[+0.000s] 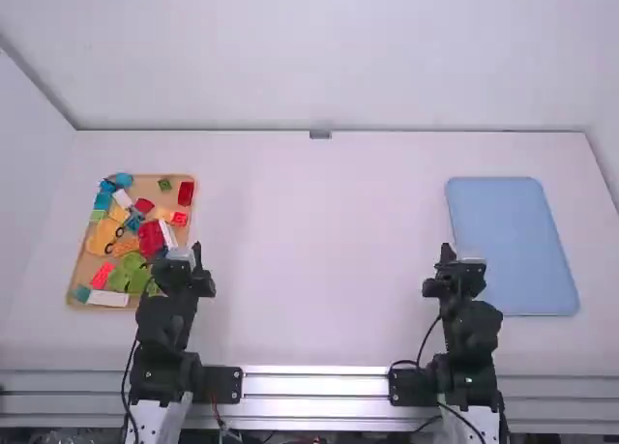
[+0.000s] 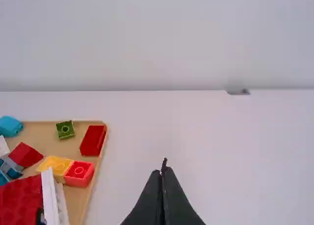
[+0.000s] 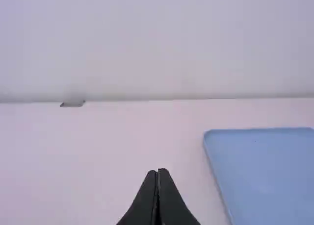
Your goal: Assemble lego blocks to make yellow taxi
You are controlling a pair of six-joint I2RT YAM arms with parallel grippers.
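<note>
Item: yellow block (image 2: 55, 166), in the parts tray (image 2: 44, 138), left of the high view's frame; lies up and slightly left of the left gripper (image 2: 162, 171), the nearer, fingers closed on nothing. Long axis seemingly crosswise, slanting down rightward to a red block (image 2: 79, 173). Right gripper (image 3: 158, 170): likewise closed, empty.

Red block (image 2: 92, 140) smooth plastic; table (image 1: 314, 251) matt; rail (image 1: 314, 386) shiny metal; blue tray (image 1: 508, 236) matt.

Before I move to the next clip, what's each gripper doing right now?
Left gripper: closed, fingers together, holding nothing.
Right gripper: closed, fingers together, holding nothing.
</note>
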